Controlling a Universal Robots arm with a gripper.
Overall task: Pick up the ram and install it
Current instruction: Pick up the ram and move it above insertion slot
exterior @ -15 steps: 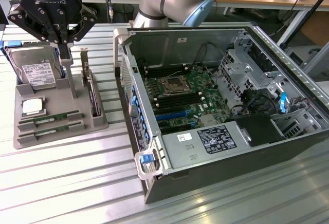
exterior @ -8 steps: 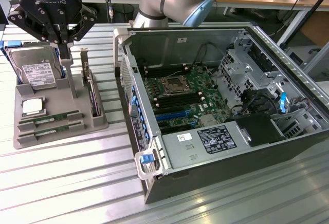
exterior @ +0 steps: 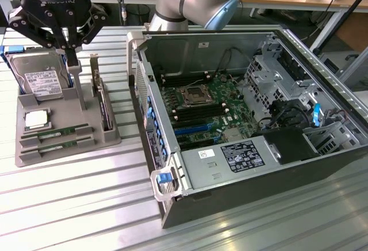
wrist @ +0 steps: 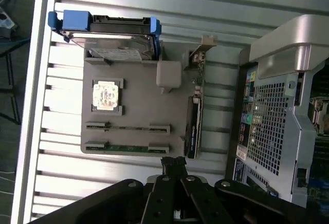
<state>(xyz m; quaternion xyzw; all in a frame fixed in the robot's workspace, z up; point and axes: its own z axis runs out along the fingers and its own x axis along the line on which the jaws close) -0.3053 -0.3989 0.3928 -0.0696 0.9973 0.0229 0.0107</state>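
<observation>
On the ribbed metal tabletop [exterior: 69, 205], closest in the exterior view, stands an open dark computer case [exterior: 259, 189], a green motherboard [exterior: 201, 104] lying flat inside it. To the exterior view's left, just beside the case, sits a grey plastic parts tray [exterior: 34, 158] [wrist: 139, 111]. Along the tray's near edge a long, thin green ram stick [exterior: 57, 145] [wrist: 128, 147] lies in its slot, and a second ram stick [exterior: 54, 133] [wrist: 128, 128] lies parallel just behind it. Next comes a square silver CPU chip [exterior: 35, 120] [wrist: 107, 95], with a dark expansion card [exterior: 105, 110] [wrist: 193, 126] standing on edge at the tray's case side. Farther back a silver hard drive [exterior: 41, 81] [wrist: 110, 39] leans in its blue-edged bracket. Above the tray's far part hangs the black claw [exterior: 69, 44] [wrist: 174, 163], fingertips pressed together, holding nothing and well clear of both ram sticks.
</observation>
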